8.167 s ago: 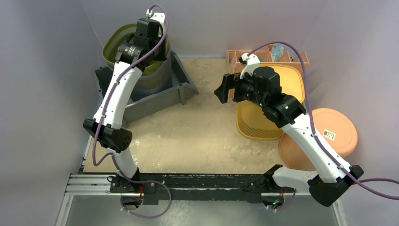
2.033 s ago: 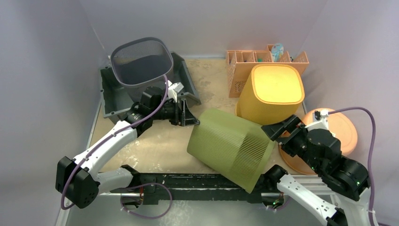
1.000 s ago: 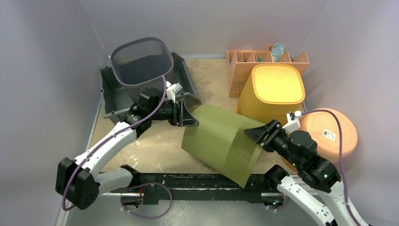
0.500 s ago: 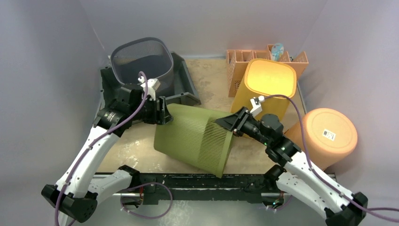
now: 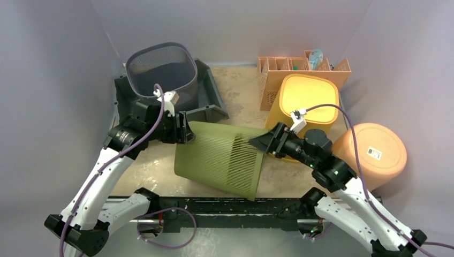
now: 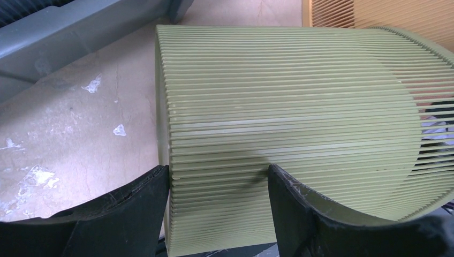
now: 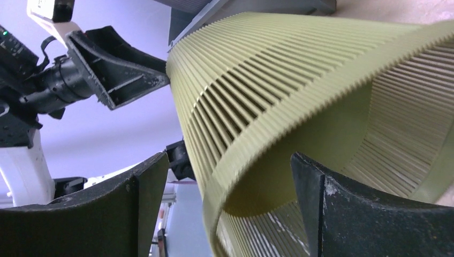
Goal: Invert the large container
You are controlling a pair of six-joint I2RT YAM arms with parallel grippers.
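The green basket (image 5: 222, 158) lies on its side by the tabletop's (image 5: 235, 101) near edge, left fingers (image 6: 144, 195) spread wide astride its closed base and right fingers (image 7: 332, 214) wide around its rim, so both should swing together, lowering the rim flat.
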